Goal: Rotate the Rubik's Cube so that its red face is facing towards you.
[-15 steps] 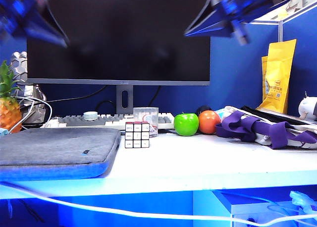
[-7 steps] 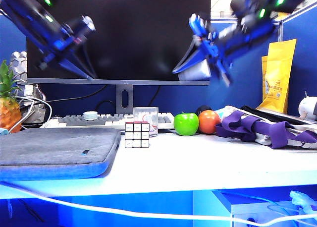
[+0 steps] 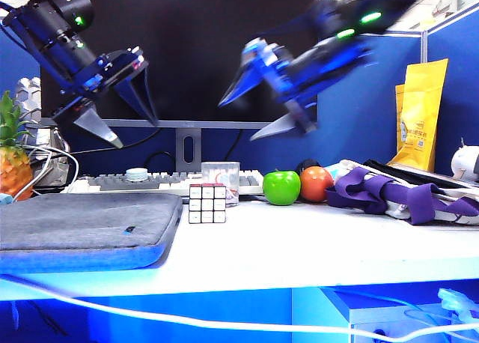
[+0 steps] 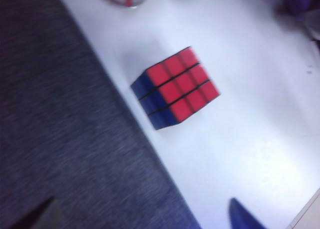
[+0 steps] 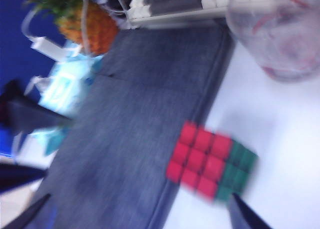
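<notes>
The Rubik's Cube (image 3: 207,204) stands on the white desk beside the grey sleeve, its white side toward the exterior camera. The red face (image 4: 182,84) lies on top, with a blue side (image 4: 145,96) beside it; in the right wrist view the red face (image 5: 200,159) adjoins a green side. My left gripper (image 3: 136,135) hangs open in the air above and left of the cube, touching nothing. My right gripper (image 3: 237,121) hangs open above and right of it, blurred. Each wrist view shows wide-apart fingertips, left gripper (image 4: 137,219) and right gripper (image 5: 135,216), with nothing between them.
A grey laptop sleeve (image 3: 82,227) lies left of the cube. A clear glass cup (image 3: 221,180) and a keyboard (image 3: 150,182) stand behind it, under the monitor (image 3: 179,51). A green apple (image 3: 281,187), an orange fruit (image 3: 315,183) and a purple bag (image 3: 397,193) sit to the right; a pineapple (image 3: 13,163) stands far left.
Both arms have come down from the top of the exterior view toward the cube, and both grippers have opened wide. The cube has not moved.
</notes>
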Available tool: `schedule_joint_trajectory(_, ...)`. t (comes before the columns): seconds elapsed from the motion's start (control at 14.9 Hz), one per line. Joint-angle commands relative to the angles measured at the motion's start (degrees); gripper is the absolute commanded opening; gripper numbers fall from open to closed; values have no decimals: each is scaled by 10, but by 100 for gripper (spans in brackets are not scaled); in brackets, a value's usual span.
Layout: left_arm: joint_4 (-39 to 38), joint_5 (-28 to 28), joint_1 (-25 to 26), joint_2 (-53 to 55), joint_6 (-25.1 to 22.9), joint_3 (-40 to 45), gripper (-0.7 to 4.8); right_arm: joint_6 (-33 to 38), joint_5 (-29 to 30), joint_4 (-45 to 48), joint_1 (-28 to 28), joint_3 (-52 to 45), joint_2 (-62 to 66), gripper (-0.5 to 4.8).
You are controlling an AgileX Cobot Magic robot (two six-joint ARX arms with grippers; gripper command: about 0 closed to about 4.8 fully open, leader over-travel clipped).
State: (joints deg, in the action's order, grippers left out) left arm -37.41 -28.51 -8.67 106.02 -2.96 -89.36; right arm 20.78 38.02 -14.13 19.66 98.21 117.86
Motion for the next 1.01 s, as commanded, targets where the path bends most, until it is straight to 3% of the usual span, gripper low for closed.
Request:
schedule_joint_trajectory(0.07, -48, 73, 3, -17, -49, -7, 479, -89, -83, -150, 24, 119, 82, 479)
schedule_joint_trajectory(0.13, -66, 149, 3, -39, -73, -7, 479, -108, -116, -195, 26, 165, 116, 479)
schedule_joint_trajectory(0.2, -67, 169, 3, -53, -75, -7, 479, -105, -123, -198, 26, 179, 127, 479)
schedule_joint_trajectory(0.4, -68, 167, 4, -89, -70, -7, 479, -98, -139, -190, 32, 196, 143, 479)
schedule_joint_trajectory(0.61, -67, 127, 4, -91, -54, -5, 479, -98, -152, -197, 48, 218, 158, 479)
schedule_joint_trajectory(0.81, -71, 51, 4, -89, -92, -3, 479, -96, -163, -211, 64, 267, 185, 479)
schedule_joint_trajectory(1.01, -114, 52, 8, -89, -119, -3, 479, -90, -181, -245, 78, 321, 228, 479)
